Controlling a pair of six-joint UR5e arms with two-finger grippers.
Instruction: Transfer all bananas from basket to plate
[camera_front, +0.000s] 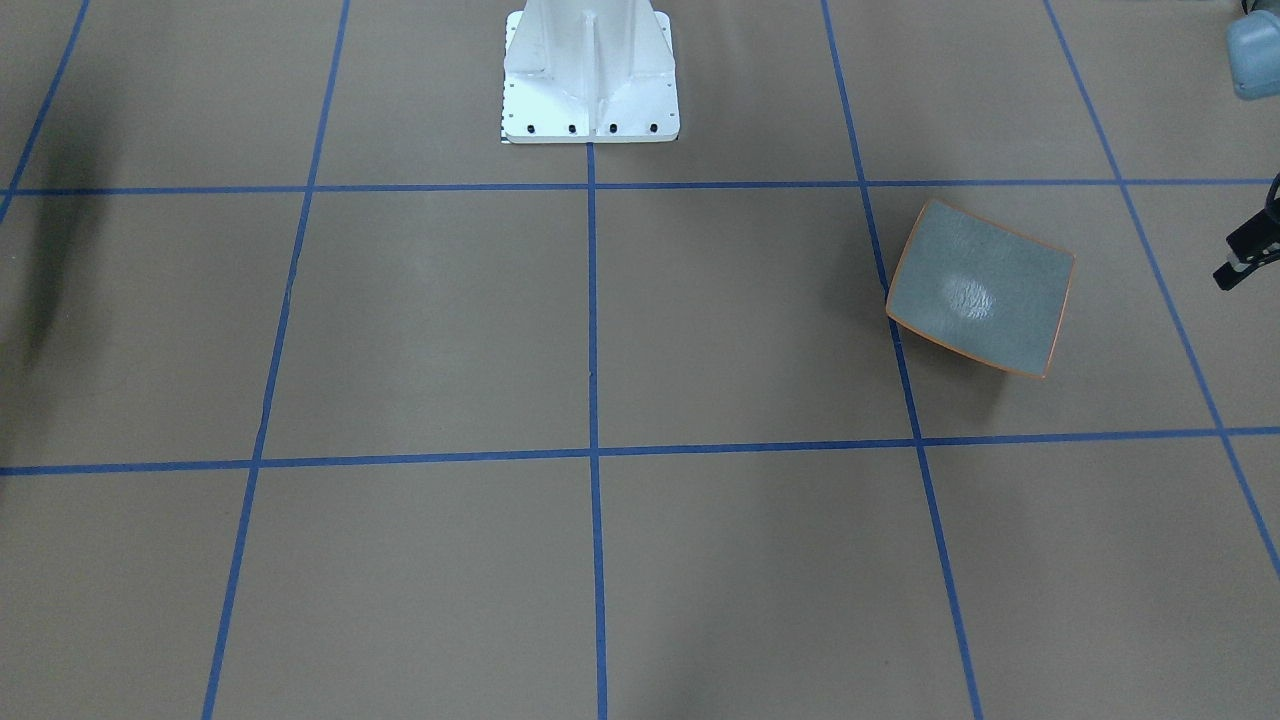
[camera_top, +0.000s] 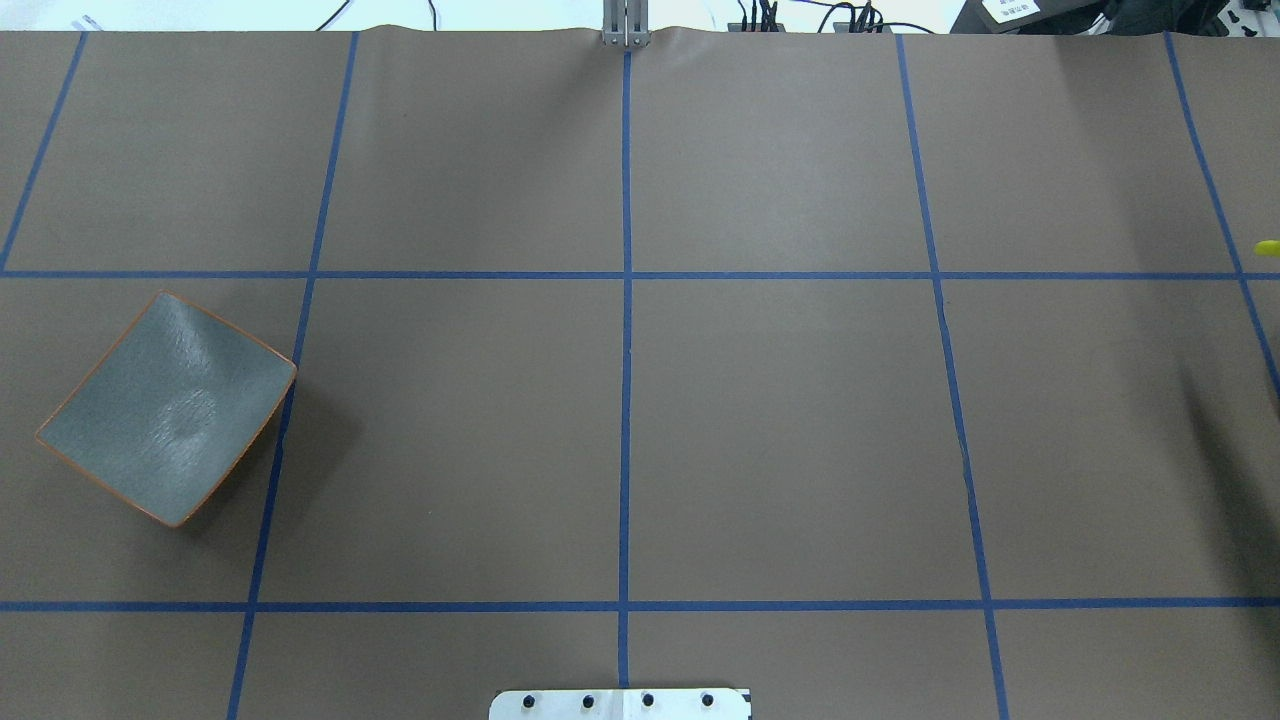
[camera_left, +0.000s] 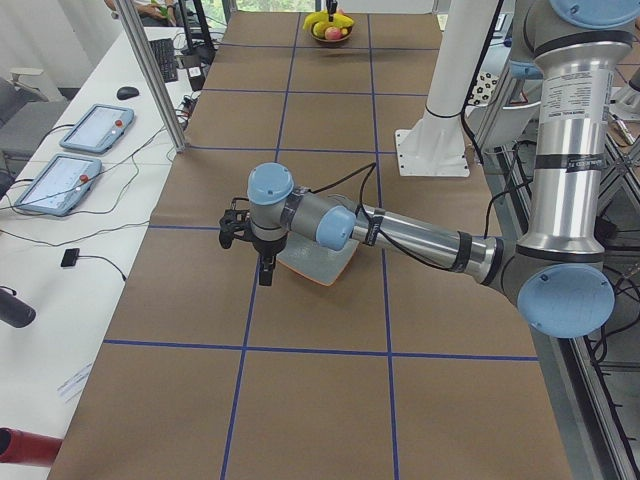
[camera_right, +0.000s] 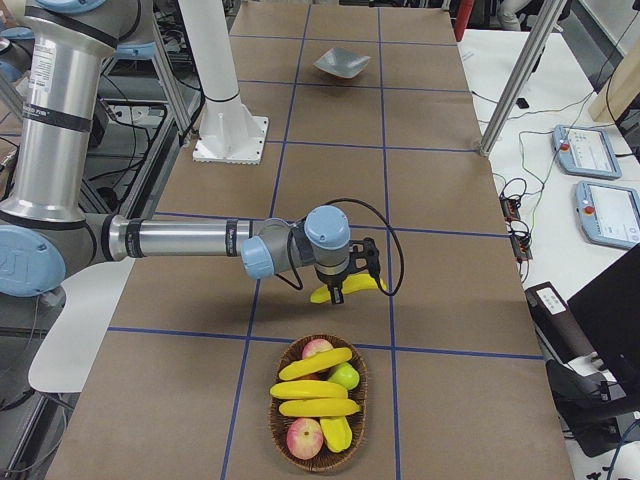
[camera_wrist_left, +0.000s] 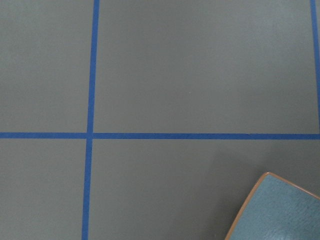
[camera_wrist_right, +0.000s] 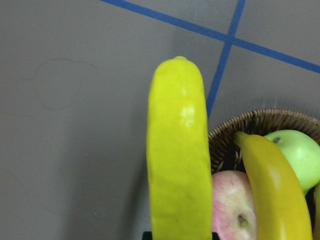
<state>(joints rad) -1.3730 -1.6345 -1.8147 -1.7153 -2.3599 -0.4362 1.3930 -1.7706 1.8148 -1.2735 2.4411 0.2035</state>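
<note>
Right gripper (camera_right: 338, 292) clasps a banana (camera_wrist_right: 177, 150) beside the wicker basket (camera_wrist_right: 250, 119); apples (camera_right: 303, 437), bananas (camera_right: 315, 389) inside. Left gripper (camera_left: 265, 272) hangs by the plate (camera_front: 980, 290); its opening cannot be told.

On my screens the left arm (camera_left: 420, 238) and the right arm (camera_right: 180, 238) are the same build: silver-grey tube links, bulky grey joint housings closed with round light-blue caps (camera_left: 270, 183), and black bands where links meet joints. A thin black cable (camera_left: 350, 177) loops off the left wrist and runs back along the forearm. The right wrist carries a similar loop (camera_right: 398, 250), and both arms end in black hardware, the left gripper (camera_left: 265, 278) and the right gripper (camera_right: 338, 292). I see one white metal pedestal (camera_front: 560, 90) with a flared, ribbed foot and a row of black screws (camera_front: 572, 128) along its base plate's edge.
</note>
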